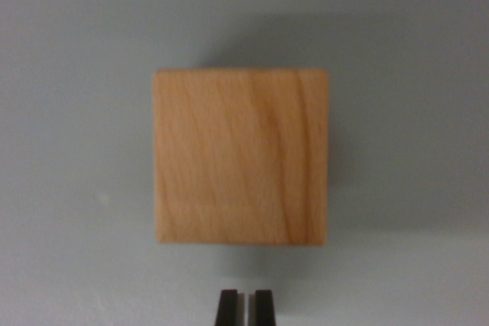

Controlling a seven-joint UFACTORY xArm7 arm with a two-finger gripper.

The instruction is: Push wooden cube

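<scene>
A light wooden cube (pixel 241 156) with visible grain fills the middle of the wrist view, resting on a pale grey surface (pixel 76 150). My gripper (pixel 244 307) shows at the bottom edge as two dark fingertips (pixel 227 308) standing almost together, with only a thin bright slit between them. The tips sit just below the cube's near edge, apart from it by a small strip of grey surface. Nothing is held between them.
The grey surface surrounds the cube on every side. A soft shadow falls on the surface above and to the right of the cube.
</scene>
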